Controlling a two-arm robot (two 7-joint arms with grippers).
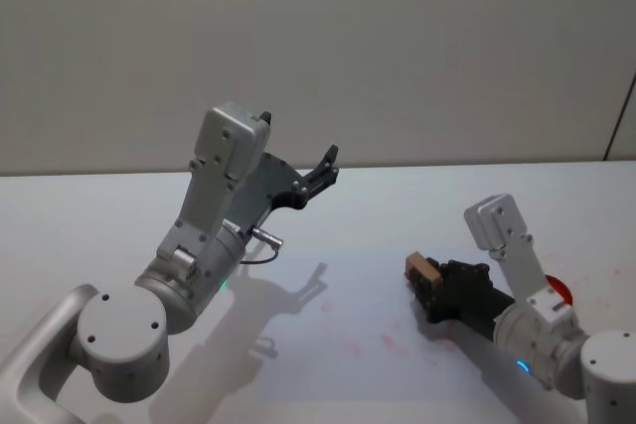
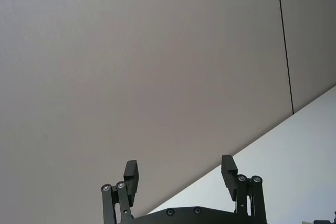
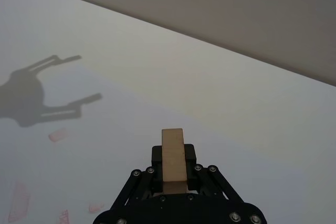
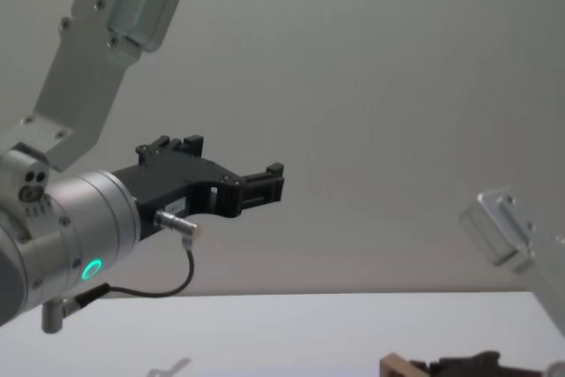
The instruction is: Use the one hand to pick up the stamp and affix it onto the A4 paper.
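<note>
Near right of the white table: right gripper, low over the surface, black ribbed fingers clamped tight on the stamp, a small tan wooden block. Gripped by its long sides, with one end poking out past the fingertips toward the far left, lying close to level rather than pointing down. Probably held that way to leave a free face for pressing, though likely needing a tilt downward before any print. Nothing else in the grasp. Hard to tell whether resting on the table or hanging just above. Just near and left of the gripper: faint pink-red smudges on the white surface, looking like ink marks. Behind the right forearm, partly hidden: a red round shape, possibly an ink pad, close enough for a short reach. No clear edge of the A4 paper to be told apart from the white tabletop, so no saying whether the stamp sits over the sheet. Well apart, on the left: left gripper, raised high off the table, fingers spread wide, holding nothing, aimed at the far wall. Seemingly parked up there to keep clear of the working side.
</note>
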